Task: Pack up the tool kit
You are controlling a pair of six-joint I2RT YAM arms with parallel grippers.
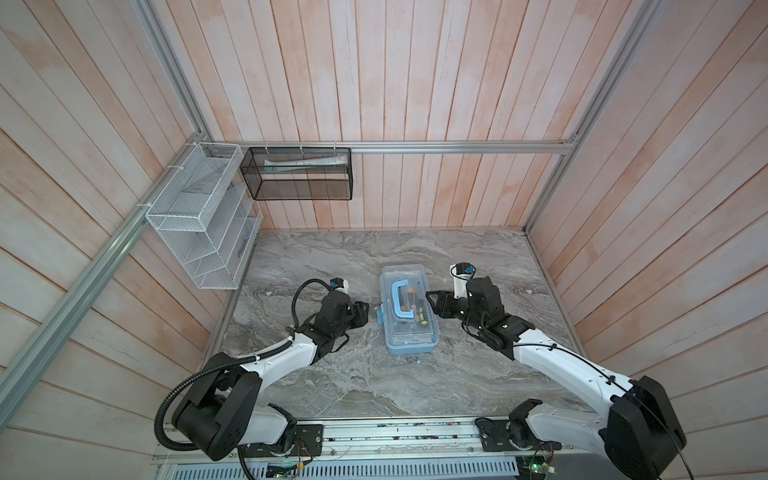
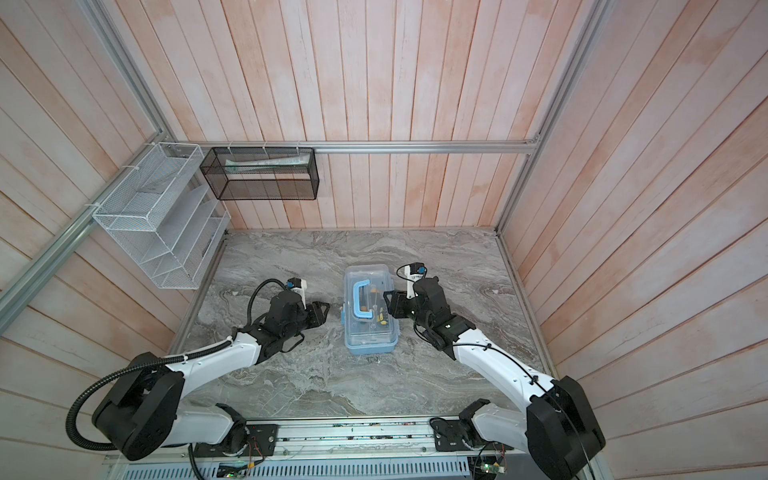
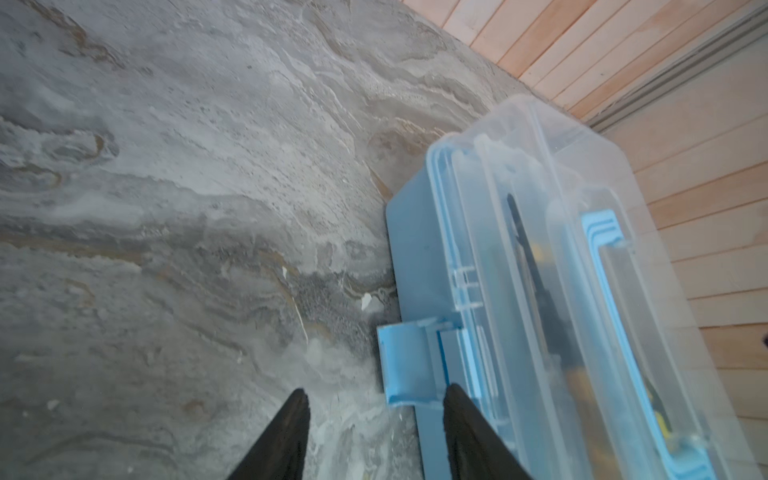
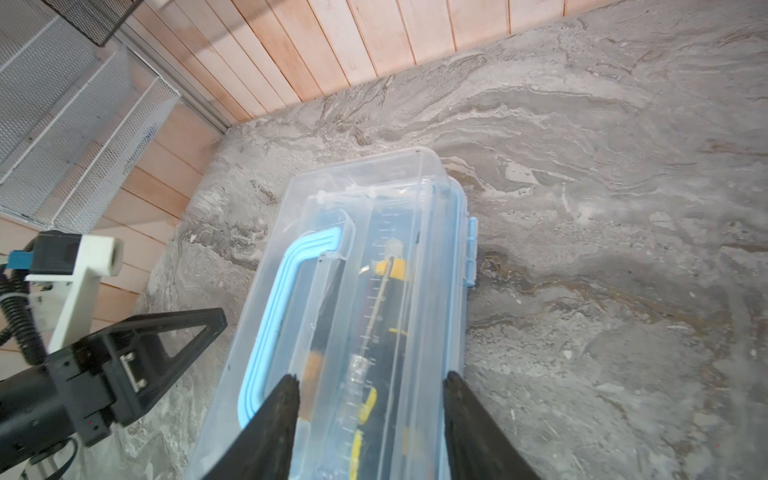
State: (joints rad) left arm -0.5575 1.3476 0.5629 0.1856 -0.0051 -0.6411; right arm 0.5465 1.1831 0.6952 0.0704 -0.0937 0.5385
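While both arms are held above the grey marbled table, the tool box lies between them near the table's middle in both top views, long side running away from the robot. The box is a pale blue base under a clear lid, and the lid is down. A light blue C-shaped handle lies flat in a recess on the lid. Through the lid there are yellow and black tools, too blurred to name. A blue latch flap on the left long wall sticks outward from the box. A small blue hinge shows on the opposite long wall.

The left gripper is just beside the box's left wall, near the latch. Its fingers are apart with nothing between them. One fingertip is right by the flap; cannot tell if it touches.

The right gripper is over the box's right half. Its fingers are spread, one over the lid beside the handle, the other at the hinge-side edge. It is clamped on nothing; contact with the lid is unclear.

A white wire rack and a black mesh basket hang on the walls at the far left, well apart from the box.
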